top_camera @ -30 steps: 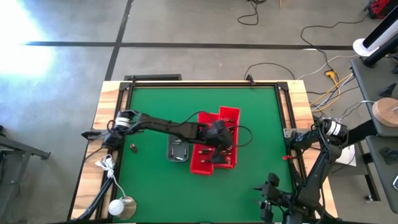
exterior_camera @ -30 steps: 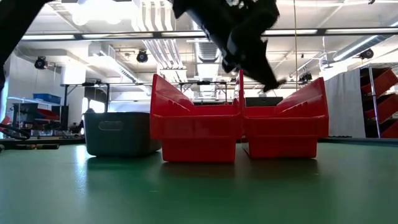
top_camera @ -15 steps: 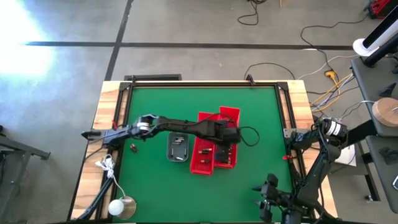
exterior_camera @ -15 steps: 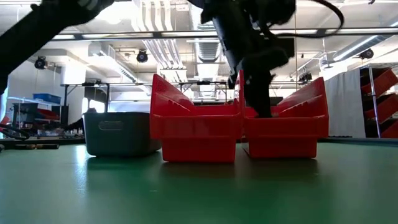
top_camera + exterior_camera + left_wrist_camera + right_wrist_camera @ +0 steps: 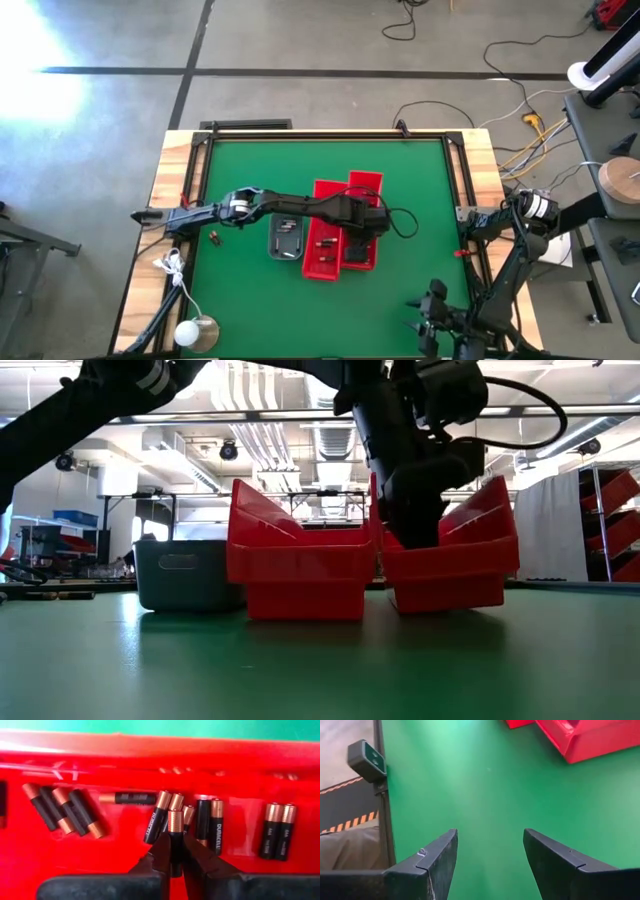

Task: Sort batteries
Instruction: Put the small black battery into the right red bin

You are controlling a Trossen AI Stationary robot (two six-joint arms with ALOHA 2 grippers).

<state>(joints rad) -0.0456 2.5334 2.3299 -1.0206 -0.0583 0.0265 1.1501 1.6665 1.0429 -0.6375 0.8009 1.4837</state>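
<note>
Left wrist view: your left gripper is shut and empty, its fingertips at one battery | lower centre of frame, above the other batteries in the red bin | right gripper spread, idle, far off.

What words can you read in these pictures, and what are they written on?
"DURACELL": on the side of a battery lying in the red bin.
"DURACELL": on the tilted battery near the left gripper, only partly clear.
"AA": on two batteries lying side by side.
Other battery print is too blurred to read.
</note>
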